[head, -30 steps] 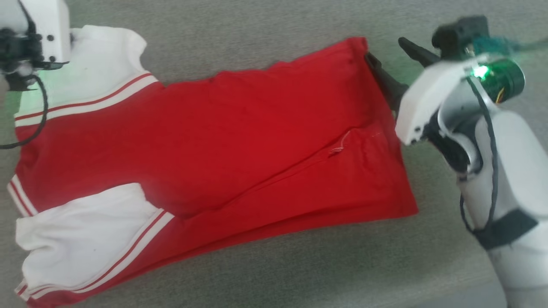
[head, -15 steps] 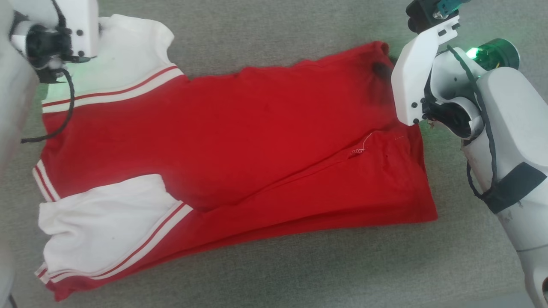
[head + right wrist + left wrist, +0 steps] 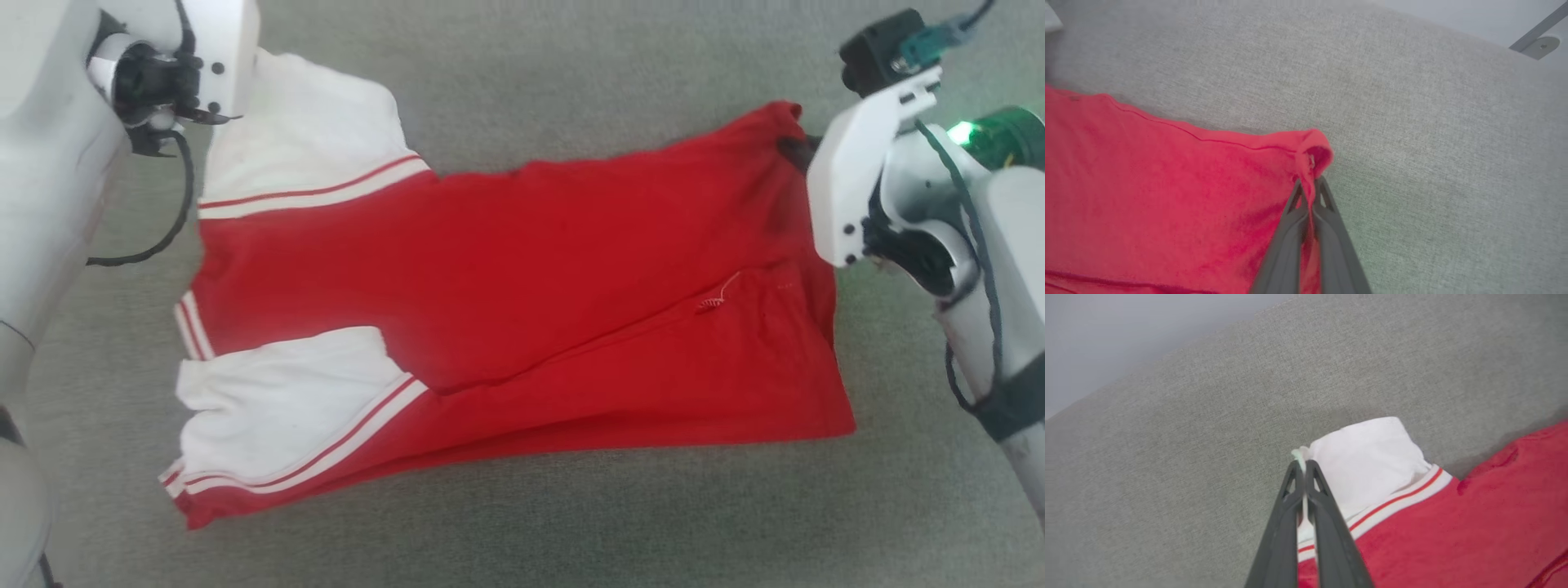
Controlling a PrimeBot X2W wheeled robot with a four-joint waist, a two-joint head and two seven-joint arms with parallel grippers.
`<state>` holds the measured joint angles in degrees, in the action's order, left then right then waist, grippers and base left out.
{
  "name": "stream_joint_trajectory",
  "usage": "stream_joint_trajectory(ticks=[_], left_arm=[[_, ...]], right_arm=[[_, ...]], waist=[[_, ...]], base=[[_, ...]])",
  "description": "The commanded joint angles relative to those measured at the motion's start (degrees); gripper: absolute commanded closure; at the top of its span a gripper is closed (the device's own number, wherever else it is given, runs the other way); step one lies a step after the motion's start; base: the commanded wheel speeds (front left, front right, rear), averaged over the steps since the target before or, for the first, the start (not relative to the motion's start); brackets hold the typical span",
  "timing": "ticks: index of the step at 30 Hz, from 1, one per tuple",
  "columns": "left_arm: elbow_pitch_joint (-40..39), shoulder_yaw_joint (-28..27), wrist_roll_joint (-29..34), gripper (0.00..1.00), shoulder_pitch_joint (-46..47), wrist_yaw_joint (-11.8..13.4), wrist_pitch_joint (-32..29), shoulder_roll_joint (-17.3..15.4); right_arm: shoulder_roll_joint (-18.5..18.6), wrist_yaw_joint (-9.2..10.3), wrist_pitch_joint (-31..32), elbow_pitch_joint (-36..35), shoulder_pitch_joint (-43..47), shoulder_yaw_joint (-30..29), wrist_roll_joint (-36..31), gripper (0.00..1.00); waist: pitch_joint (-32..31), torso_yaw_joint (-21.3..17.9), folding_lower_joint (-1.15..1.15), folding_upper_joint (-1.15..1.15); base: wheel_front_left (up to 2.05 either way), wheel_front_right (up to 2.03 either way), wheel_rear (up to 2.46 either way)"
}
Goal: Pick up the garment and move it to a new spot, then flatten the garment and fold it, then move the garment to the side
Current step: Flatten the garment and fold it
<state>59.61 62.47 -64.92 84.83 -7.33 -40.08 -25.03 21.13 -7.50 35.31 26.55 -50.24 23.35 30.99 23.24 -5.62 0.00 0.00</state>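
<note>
The garment [image 3: 522,278], a red shirt with white sleeves and striped trim, lies folded lengthwise across the grey cloth surface [image 3: 571,73]. In the left wrist view my left gripper [image 3: 1302,462] is shut on the edge of the far white sleeve [image 3: 1367,461]. In the right wrist view my right gripper [image 3: 1309,181] is shut on the far red hem corner [image 3: 1314,153], which bunches up between the fingers. In the head view the left wrist sits at the top left over the sleeve [image 3: 310,139], and the right wrist covers the hem corner [image 3: 784,135] at the top right. No lettering shows.
Grey fabric surrounds the garment on all sides. A pale floor lies beyond the surface's far edge, with a metal bracket [image 3: 1537,43] at the top right of the right wrist view. A black cable [image 3: 175,220] hangs from my left wrist.
My right gripper came onto the far hem corner and shut on it. The head camera has shifted, so the garment now sits further right in the picture. The left grip is unchanged.
</note>
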Motion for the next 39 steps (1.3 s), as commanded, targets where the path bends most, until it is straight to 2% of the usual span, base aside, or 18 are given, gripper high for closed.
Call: stream_joint_trajectory(ticks=[1,7,11,15,24,25,30,32,35,36,37,38,39], left_arm=[[-0.9,0.1,-0.7,1.0,0.1,-0.1,-0.7,-0.1],[-6.2,1.6,-0.3,1.0,-2.4,0.8,-3.4,-1.3],[-12.6,2.2,-1.1,1.0,-5.4,3.3,-5.6,-3.1],[-22.8,2.5,-1.8,1.0,-10.0,7.8,-8.0,-6.6],[-49.6,3.7,-5.3,1.0,-22.9,21.1,-11.5,-17.8],[-49.6,3.7,-5.3,1.0,-22.9,21.1,-11.5,-17.8],[-54.6,4.6,-7.1,1.0,-30.0,25.0,-10.1,-20.8],[-54.3,5.0,-7.6,1.0,-32.0,25.1,-9.1,-21.0],[-52.0,4.2,-8.8,1.0,-34.4,23.7,-6.6,-20.2],[-50.9,4.0,-9.1,0.86,-35.1,23.3,-5.7,-20.0],[-49.6,3.5,-9.9,0.57,-35.8,23.5,-4.8,-19.8],[-48.6,3.1,-10.1,0.0,-36.1,23.4,-4.0,-19.5],[-47.9,2.8,-10.2,0.0,-36.2,23.0,-3.3,-19.3]], right_arm=[[0.8,0.01,0.2,-1.1,1.8,-0.6,-0.5,1.0],[3.1,0.01,2.1,-6.7,8.1,-4.3,-0.8,1.0],[4.1,0.01,4.4,-11.0,13.3,-7.5,-1.2,1.0],[4.2,0.01,7.0,-15.2,19.2,-11.5,-1.7,1.0],[1.3,0.01,12.6,-22.0,31.2,-19.1,-2.5,1.0],[1.3,0.01,12.6,-22.0,31.2,-19.1,-2.5,1.0],[-0.6,0.01,14.7,-22.2,35.1,-20.2,-3.0,1.0],[-1.2,0.01,15.2,-21.5,35.8,-19.9,-3.0,1.0],[-2.0,0.01,15.0,-19.8,36.0,-19.7,-3.1,1.0],[-2.4,0.01,14.8,-19.2,35.9,-19.7,-3.2,0.92],[-2.6,0.01,14.7,-18.8,35.7,-19.7,-3.3,0.35],[-2.7,0.0,14.4,-18.5,35.4,-19.7,-3.3,0.0],[-3.0,0.01,14.3,-18.2,35.2,-19.7,-3.0,0.0]], waist=[[-2.6,1.9,0.0,0.0],[-6.6,4.0,0.0,0.0],[-9.1,5.3,0.0,0.0],[-11.1,6.3,0.0,0.0],[-12.4,7.5,0.0,0.0],[-12.4,7.5,0.0,0.0],[-12.4,7.3,0.0,0.0],[-12.4,7.2,0.0,0.0],[-12.6,7.0,0.0,0.0],[-12.7,7.0,0.0,0.0],[-13.0,7.0,0.0,0.0],[-13.2,7.0,0.0,0.0],[-13.3,7.0,0.0,0.0]], base=[[0.0,0.0,0.0],[0.0,0.0,0.0],[0.0,0.0,0.0],[0.0,0.0,0.0],[0.0,0.0,0.0],[0.0,0.0,0.0],[0.0,0.0,0.0],[0.0,0.0,0.0],[0.0,0.0,0.0],[0.0,0.0,0.0],[0.0,0.0,0.0],[0.0,0.0,0.0],[0.0,0.0,0.0]])
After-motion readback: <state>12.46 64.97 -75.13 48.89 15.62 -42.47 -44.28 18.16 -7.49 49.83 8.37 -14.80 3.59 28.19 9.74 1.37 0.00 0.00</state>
